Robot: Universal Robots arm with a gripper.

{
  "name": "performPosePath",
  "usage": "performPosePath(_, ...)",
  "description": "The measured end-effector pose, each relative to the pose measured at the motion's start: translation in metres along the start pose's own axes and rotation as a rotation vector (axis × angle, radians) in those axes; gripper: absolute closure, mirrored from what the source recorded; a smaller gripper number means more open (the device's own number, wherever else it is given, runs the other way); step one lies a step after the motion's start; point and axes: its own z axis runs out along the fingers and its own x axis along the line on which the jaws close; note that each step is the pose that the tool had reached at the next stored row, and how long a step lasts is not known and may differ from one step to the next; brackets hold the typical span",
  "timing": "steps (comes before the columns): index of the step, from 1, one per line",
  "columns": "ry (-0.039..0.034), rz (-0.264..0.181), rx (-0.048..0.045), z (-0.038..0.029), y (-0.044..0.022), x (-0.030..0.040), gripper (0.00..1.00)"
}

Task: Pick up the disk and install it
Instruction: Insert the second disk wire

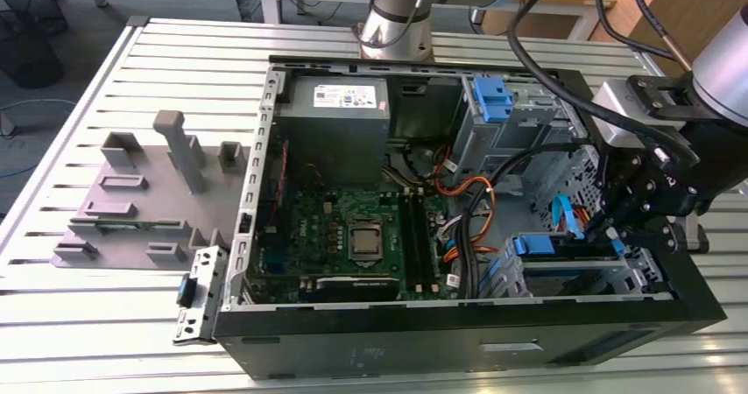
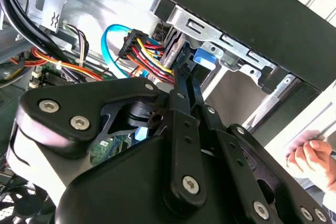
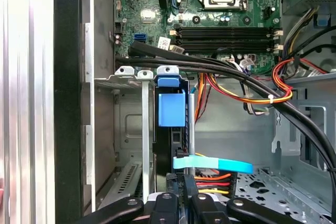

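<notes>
First wrist view: bay hides most of disk [image 3: 171, 109].

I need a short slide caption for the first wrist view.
Gripper above the disk standing in the drive cage beside the motherboard.

The drive cage hides most of the disk's [image 3: 171, 109] body.
</notes>
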Motion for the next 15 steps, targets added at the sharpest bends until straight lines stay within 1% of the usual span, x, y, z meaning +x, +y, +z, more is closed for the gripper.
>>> performPosePath(4, -0.0004, 0.000, -0.0001, 0.0020, 0.0000, 0.0001, 0.84)
performPosePath(15, 0.0000, 0.000, 0.0000, 0.0038, 0.0000, 0.0001, 0.84)
